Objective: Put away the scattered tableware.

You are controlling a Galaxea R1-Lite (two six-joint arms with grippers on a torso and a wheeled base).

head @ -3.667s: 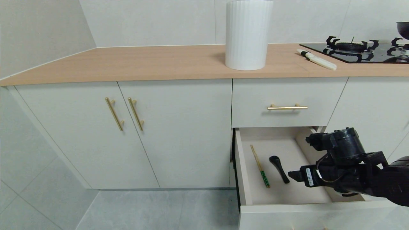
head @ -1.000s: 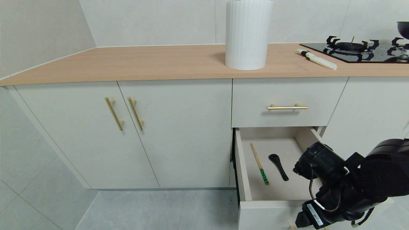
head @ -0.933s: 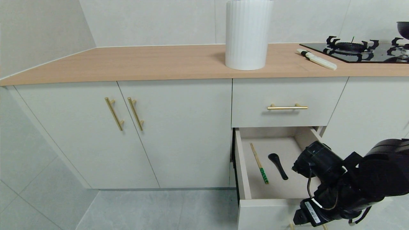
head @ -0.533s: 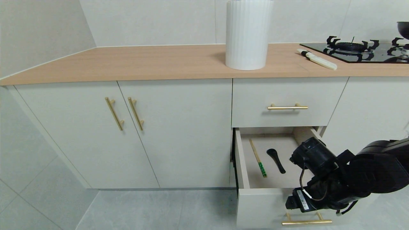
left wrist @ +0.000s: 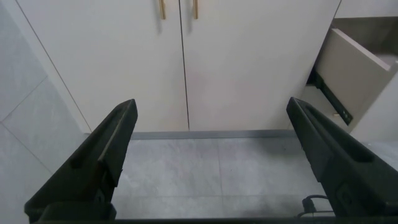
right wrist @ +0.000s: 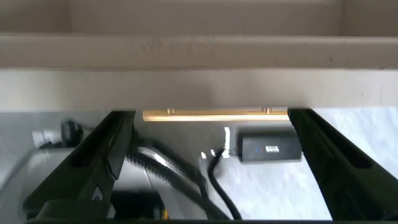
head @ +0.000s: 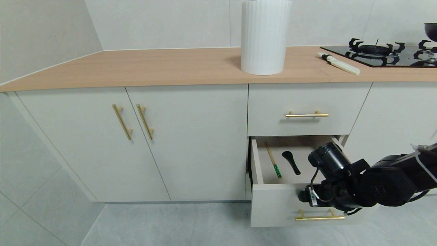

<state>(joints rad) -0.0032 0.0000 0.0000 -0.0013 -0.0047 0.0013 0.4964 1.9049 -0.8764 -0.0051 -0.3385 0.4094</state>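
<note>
- The lower drawer (head: pixel 256 165) under the surface (head: pixel 153 68) is seen partly open.
- A pair of chopsticks (head: pixel 272 163) with green ends is laid inside the drawer, near its left wall.
- A black spoon (head: pixel 291 163) is laid just beside the chopsticks, on their right, and the two are not touching.
- The right end effector (head: pixel 304 198) is held against the drawer front (head: pixel 273 205), just above the gold handle (head: pixel 320 217).
- In the right wrist view its fingers (right wrist: pixel 118 140) are spread wide apart, and nothing is gripped by them.
- The left end effector (left wrist: pixel 211 112) is held low over the floor (left wrist: pixel 205 174), in front of the cabinet doors (left wrist: pixel 186 56). Its fingers are wide open too, and nothing is held.
- A long pale object with a black band is left lying on the surface, next to the gas stove (head: pixel 385 54).
- A tall white ribbed container (head: pixel 263 37) is stood on the surface, above the drawers.
- The upper drawer (head: pixel 273 112) is shut.
</note>
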